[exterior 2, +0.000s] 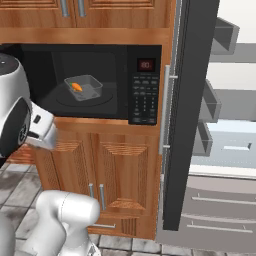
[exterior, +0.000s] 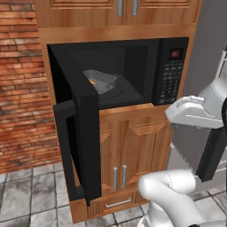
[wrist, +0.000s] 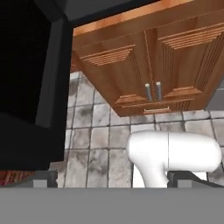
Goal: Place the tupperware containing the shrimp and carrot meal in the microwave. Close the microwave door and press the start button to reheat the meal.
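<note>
The black microwave (exterior: 133, 75) (exterior 2: 100, 85) is built into wooden cabinetry. The grey translucent tupperware (exterior: 101, 80) (exterior 2: 84, 87) rests inside it on the turntable, holding the orange shrimp and carrot meal (exterior: 92, 81) (exterior 2: 76, 86). The microwave door (exterior: 84, 128) (wrist: 26, 87) hangs wide open to the left, its thick bar handle (exterior: 66, 146) facing out. The keypad panel (exterior: 170, 77) (exterior 2: 145, 97) with a red display is on the right. In the hand view my gripper (wrist: 116, 178) is open and empty, pulled back from the microwave, with the door on its left and the lower cabinets and floor ahead.
A tall grey fridge door (exterior 2: 190, 115) stands open just right of the microwave, with shelf bins (exterior 2: 212, 105) behind it. A brick wall (exterior: 22, 88) lies left of the open microwave door. Wooden lower cabinets (exterior: 128, 146) and a tiled floor (wrist: 100, 131) sit below.
</note>
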Available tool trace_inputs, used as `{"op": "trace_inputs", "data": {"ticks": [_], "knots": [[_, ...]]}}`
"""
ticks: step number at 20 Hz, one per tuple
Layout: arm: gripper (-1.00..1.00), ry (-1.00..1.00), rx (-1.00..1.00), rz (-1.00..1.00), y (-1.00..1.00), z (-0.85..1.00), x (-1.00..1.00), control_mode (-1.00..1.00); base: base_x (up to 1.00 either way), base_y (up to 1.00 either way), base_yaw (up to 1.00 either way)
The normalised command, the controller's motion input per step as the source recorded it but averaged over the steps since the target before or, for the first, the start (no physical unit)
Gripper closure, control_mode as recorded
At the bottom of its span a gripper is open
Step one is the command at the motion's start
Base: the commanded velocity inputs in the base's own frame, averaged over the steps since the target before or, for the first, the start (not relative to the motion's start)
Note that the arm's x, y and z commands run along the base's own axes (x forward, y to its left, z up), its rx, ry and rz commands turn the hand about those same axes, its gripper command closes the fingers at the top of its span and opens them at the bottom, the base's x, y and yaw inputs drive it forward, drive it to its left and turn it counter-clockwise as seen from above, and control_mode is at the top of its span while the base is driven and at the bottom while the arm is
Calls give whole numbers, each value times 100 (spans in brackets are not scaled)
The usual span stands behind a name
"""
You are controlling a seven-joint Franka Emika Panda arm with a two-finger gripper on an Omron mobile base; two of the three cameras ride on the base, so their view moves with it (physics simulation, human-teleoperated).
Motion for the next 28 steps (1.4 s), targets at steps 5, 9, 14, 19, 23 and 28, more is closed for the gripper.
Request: {"op": "trace_inputs", "data": {"ticks": [5,9,14,19,23,28], "knots": [[-100,-7,-26,18,39,8,-36,-100,0,0,0],[-100,-17,-24,11,52,0,-28,-100,0,0,0],[-100,-30,-20,11,49,-3,-26,-100,0,0,0],[-100,-38,-14,5,48,-18,-11,-100,0,0,0],[-100,-42,-8,0,54,-21,0,-100,0,0,0],[-100,-37,-3,0,66,-8,-4,-100,0,0,0]]}}
